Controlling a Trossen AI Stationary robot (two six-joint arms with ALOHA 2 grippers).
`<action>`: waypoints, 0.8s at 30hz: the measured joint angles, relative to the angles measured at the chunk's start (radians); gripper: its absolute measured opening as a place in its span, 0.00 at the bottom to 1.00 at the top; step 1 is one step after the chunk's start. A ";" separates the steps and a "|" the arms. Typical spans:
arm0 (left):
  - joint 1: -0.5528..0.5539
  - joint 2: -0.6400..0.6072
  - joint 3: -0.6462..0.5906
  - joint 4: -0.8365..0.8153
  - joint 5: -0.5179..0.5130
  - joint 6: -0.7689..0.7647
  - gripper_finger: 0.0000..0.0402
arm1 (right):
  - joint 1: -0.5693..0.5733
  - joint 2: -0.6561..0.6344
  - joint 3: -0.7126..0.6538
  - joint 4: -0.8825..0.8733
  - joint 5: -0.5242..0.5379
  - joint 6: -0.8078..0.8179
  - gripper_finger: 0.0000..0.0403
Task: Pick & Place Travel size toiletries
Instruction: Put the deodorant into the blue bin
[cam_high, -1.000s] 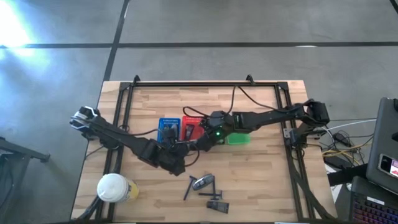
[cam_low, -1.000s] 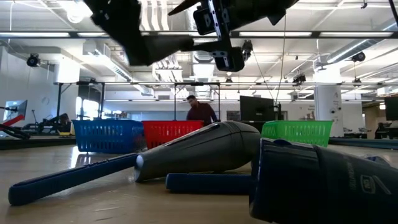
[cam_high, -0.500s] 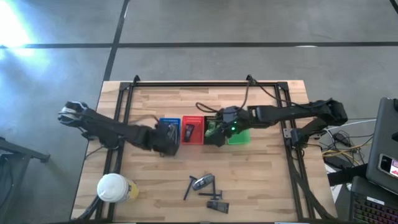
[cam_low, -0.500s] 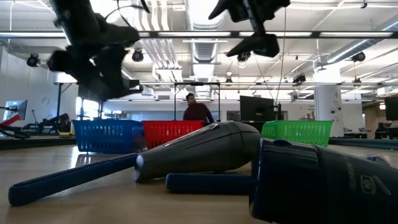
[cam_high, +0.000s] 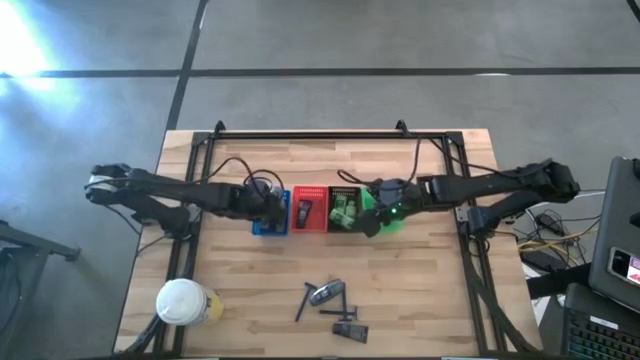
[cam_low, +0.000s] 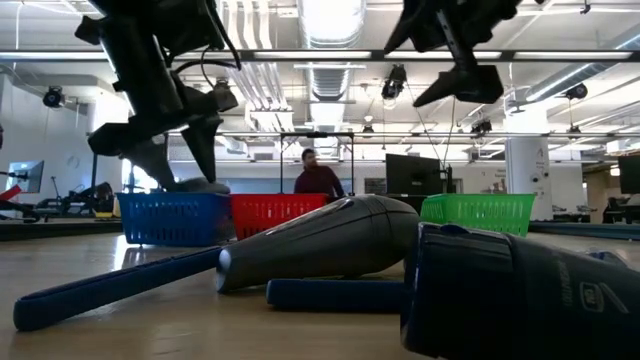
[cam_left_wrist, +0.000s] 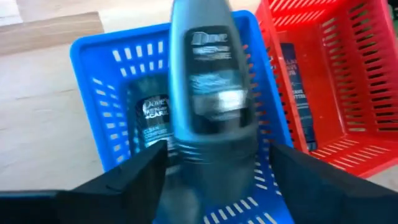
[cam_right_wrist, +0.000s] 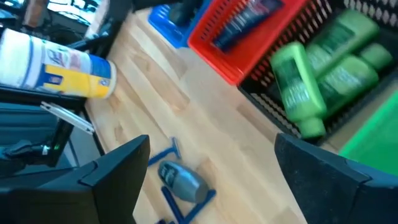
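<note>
Bare tabletop (cam_high: 420, 270) open; baskets (cam_high: 328, 209) (mid-table) block passage.
</note>
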 joint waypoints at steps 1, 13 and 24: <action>0.000 0.001 0.000 0.002 0.006 0.001 0.73 | 0.006 -0.006 -0.011 0.001 0.004 0.009 0.84; -0.314 0.002 0.179 0.173 0.082 0.397 0.80 | 0.151 -0.093 -0.067 -0.166 0.016 -0.055 0.90; -0.466 0.534 0.571 0.132 0.075 0.542 0.79 | 0.246 -0.091 -0.139 -0.180 0.024 0.034 0.87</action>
